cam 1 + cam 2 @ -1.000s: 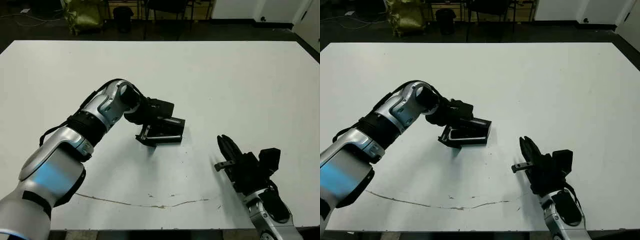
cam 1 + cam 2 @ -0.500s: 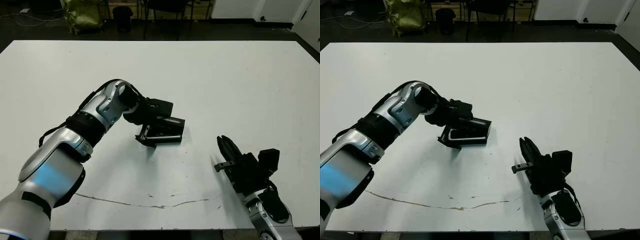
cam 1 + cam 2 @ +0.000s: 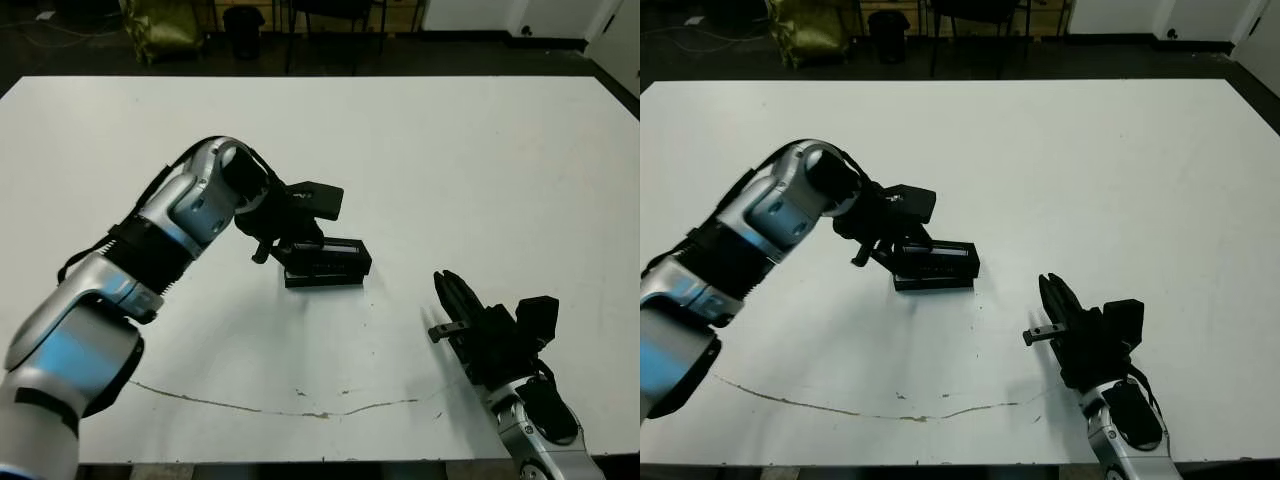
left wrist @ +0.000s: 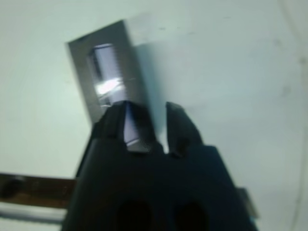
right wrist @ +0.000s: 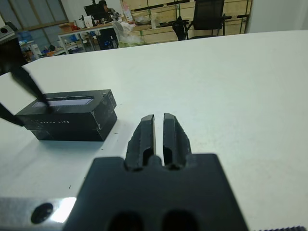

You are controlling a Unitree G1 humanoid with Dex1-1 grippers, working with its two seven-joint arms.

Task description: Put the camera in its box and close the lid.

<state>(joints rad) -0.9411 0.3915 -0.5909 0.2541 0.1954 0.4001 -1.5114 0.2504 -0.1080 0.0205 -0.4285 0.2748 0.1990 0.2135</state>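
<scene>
The box [image 3: 326, 273] stands mid-table with the lid [image 3: 328, 247] resting tilted on it, its glossy strip facing up. The camera is out of view. My left gripper [image 3: 272, 255] is open at the box's left end, one thin finger over the lid's end and the other beside the long front wall; the left wrist view shows the lid [image 4: 108, 79] just past the fingertips [image 4: 124, 120]. My right gripper [image 3: 445, 280] is shut on nothing near the front right, a hand's width from the box [image 5: 67, 126].
A long thin crack or mark [image 3: 290, 405] runs along the table near the front edge. Chairs, desks and a green bag [image 3: 160, 25] stand beyond the far edge. Bare white table [image 3: 480, 160] stretches to the right and behind the box.
The lid, tilted with the white lining showing before, now rests on the box, still tilted. My left gripper has drawn back to the left end and lifted. The right arm has not moved.
</scene>
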